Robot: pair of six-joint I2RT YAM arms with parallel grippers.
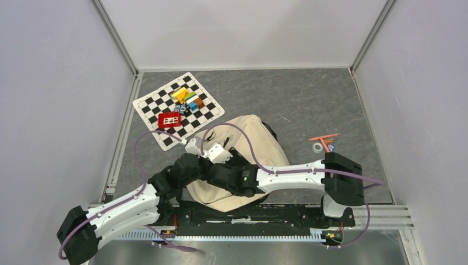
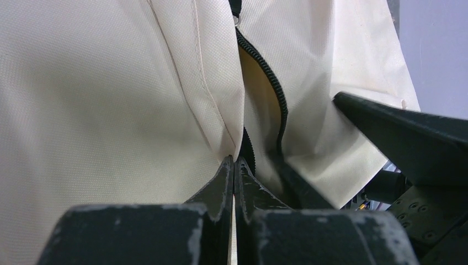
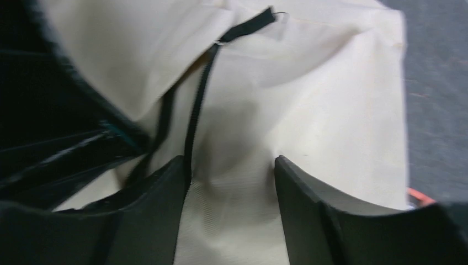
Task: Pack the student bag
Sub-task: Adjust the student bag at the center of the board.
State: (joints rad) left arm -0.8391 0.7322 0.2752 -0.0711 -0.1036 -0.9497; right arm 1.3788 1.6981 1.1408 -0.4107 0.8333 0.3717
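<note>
The student bag, cream canvas with black zipper trim, lies in the middle of the grey table, partly under both arms. My left gripper is shut on a fold of the bag's cream fabric right beside the zipper. A thin cream strip shows between its closed jaws. My right gripper is open just to the right of the left one. Its fingers straddle the bag's cloth next to a black zipper line. Both right fingers show in the left wrist view.
A checkerboard mat lies at the far left, carrying several coloured blocks and a red card-like item. An orange tool and a small ring lie right of the bag. Grey walls enclose the table.
</note>
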